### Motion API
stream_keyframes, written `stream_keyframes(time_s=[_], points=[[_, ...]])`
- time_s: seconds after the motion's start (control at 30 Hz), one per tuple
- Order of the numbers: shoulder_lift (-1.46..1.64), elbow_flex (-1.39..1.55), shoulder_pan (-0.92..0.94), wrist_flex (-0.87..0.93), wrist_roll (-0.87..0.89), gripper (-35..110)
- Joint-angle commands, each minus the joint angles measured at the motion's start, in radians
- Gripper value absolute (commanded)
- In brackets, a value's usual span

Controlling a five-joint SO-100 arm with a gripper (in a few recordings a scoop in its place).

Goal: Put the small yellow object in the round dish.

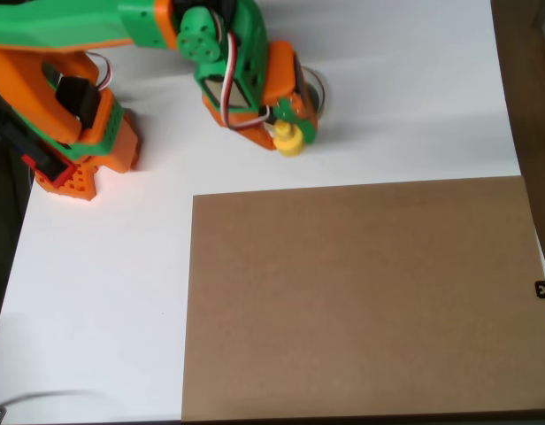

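The small yellow object (290,142) sits at the tip of my green and orange gripper (287,131) in the overhead view, near the top middle of the white table. The fingers look shut on it from both sides. Just above and to the right, a curved slice of the round dish (317,88) peeks out from behind the gripper; most of the dish is hidden under the arm. The yellow object is just below the dish's visible edge in the picture, not over its middle.
A large brown cardboard sheet (361,297) covers the lower right of the white table (95,292). The arm's orange base (73,142) stands at the upper left. A brown surface (529,80) runs along the right edge.
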Motion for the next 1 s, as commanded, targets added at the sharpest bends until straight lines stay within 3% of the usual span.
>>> stream_keyframes(time_s=[0.0, 0.4, 0.97], points=[[0.115, 0.037, -0.097, 0.002, -0.002, 0], [0.190, 0.141, -0.379, -0.072, 0.078, 0], [0.164, 0.396, -0.449, -0.362, 0.103, 0]])
